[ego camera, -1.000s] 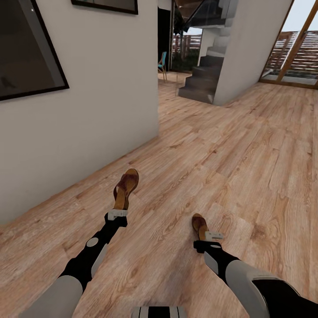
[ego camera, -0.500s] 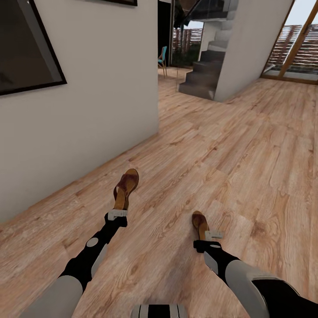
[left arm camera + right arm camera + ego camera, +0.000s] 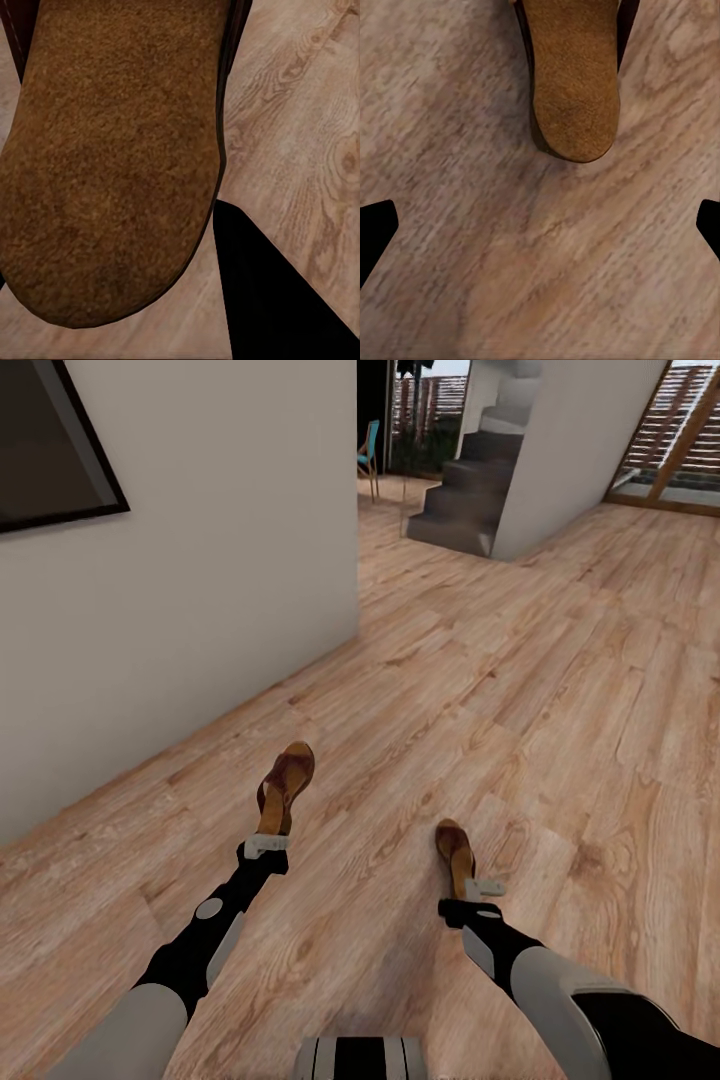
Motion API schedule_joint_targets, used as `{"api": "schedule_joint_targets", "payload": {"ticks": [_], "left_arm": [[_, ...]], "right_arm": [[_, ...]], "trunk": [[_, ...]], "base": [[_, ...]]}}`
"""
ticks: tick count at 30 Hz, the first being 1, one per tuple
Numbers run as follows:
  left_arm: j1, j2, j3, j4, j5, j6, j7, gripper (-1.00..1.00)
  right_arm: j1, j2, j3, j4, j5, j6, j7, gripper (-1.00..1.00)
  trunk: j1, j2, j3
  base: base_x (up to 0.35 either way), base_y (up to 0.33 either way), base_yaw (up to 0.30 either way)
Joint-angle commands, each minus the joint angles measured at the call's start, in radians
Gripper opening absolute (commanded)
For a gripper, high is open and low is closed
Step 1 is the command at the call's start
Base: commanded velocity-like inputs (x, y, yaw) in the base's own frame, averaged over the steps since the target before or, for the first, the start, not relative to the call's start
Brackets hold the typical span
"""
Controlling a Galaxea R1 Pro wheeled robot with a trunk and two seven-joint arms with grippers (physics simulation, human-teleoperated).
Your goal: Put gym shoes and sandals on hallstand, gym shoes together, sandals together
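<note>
One brown sandal [image 3: 284, 788] is pinched at its heel by the left claw [image 3: 266, 845] and held out above the corridor floor [image 3: 560, 690], near the white wall [image 3: 220, 550]. The other sandal [image 3: 455, 855] lies on the floor just ahead of the open right claw [image 3: 478, 888]. Tan footbeds are seen in both wrist views [image 3: 112, 157] [image 3: 574, 75]. A staircase [image 3: 465, 490] is seen far ahead.

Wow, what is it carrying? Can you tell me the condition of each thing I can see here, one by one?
Left sandal: gripped at its heel, held out above the floor.
Right sandal: lying on the floor, not gripped.
Left gripper: shut on its sandal.
Right gripper: open and empty.
Corridor floor: wood planks, one sandal lying on the visible part.
</note>
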Motion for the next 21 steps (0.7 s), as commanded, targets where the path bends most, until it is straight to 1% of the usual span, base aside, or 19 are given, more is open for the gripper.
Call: {"api": "schedule_joint_targets", "payload": {"ticks": [1,5,12,16,21], "left_arm": [[0.0,0.0,-0.001,0.001,0.005,-0.002,-0.003,-1.0],[0.0,0.0,-0.001,0.001,0.004,-0.002,-0.003,-1.0],[0.0,0.0,0.0,0.001,0.004,-0.002,-0.003,-1.0],[0.0,0.0,-0.001,0.001,0.004,-0.002,-0.003,-1.0],[0.0,0.0,-0.001,0.001,0.005,-0.002,-0.003,-1.0]], "right_arm": [[0.0,0.0,-0.001,-0.012,-0.005,0.0,-0.003,1.0],[0.0,0.0,-0.002,-0.052,-0.005,0.0,-0.003,1.0],[0.0,0.0,-0.002,-0.132,-0.005,0.0,-0.004,1.0],[0.0,-0.001,-0.002,-0.149,-0.005,0.0,-0.004,1.0],[0.0,-0.003,-0.002,-0.151,-0.005,0.0,-0.004,1.0]], "trunk": [[0.0,0.0,-0.002],[0.0,0.0,-0.008],[0.0,0.0,-0.009],[0.0,0.0,-0.009],[0.0,0.0,-0.009]], "base": [[0.0,0.0,0.0],[0.0,0.0,0.0],[0.009,0.0,0.0],[0.086,0.0,0.0],[0.014,0.0,0.0]]}}
